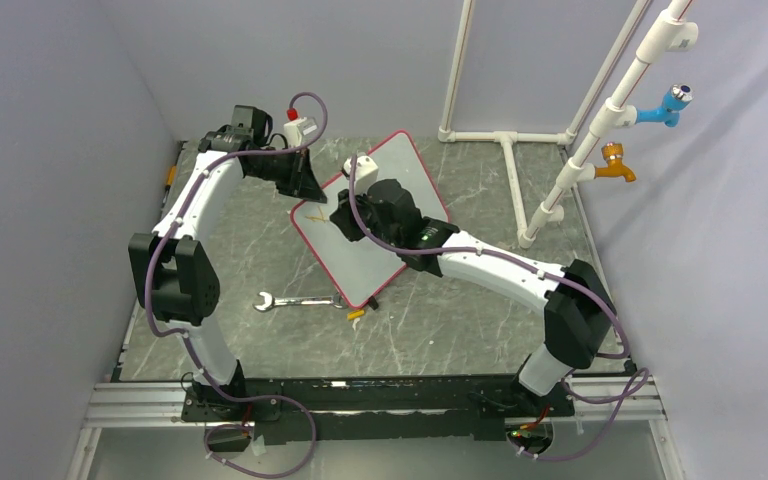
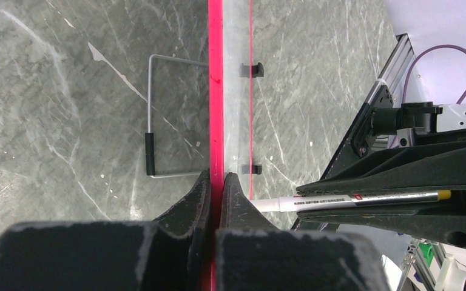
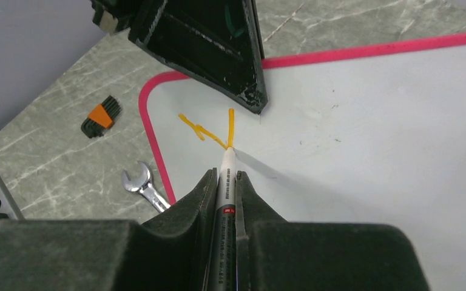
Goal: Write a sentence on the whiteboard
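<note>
The whiteboard, white with a red-pink rim, lies at an angle mid-table. My left gripper is shut on its far-left edge; the left wrist view shows the fingers pinching the red rim. My right gripper is shut on a white marker over the board. The marker's tip touches the board at the bottom of orange strokes near the board's rounded corner. The marker also shows in the left wrist view. The left gripper's fingers stand just beyond the strokes.
A silver wrench lies on the grey table near the board's near-left edge. A black and orange hex key set lies farther left. A small yellow piece sits by the board's near corner. A wire stand shows beside the rim. A white pipe frame stands at the back right.
</note>
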Controlling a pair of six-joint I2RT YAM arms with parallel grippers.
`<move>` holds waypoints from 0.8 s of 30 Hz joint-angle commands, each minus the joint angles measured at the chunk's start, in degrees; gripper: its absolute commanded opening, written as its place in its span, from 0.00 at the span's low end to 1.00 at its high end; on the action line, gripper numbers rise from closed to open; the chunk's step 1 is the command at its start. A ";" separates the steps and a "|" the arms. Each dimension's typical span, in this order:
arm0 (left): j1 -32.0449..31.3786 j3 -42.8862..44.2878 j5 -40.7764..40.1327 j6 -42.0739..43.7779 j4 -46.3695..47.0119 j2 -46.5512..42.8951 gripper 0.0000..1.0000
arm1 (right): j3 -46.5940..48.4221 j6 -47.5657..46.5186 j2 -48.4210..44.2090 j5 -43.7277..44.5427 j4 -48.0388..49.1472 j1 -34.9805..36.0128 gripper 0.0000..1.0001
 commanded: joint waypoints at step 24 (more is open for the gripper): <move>-1.23 -0.37 -4.32 4.58 1.27 -2.30 0.00 | 6.96 -0.48 1.12 3.13 0.45 0.15 0.00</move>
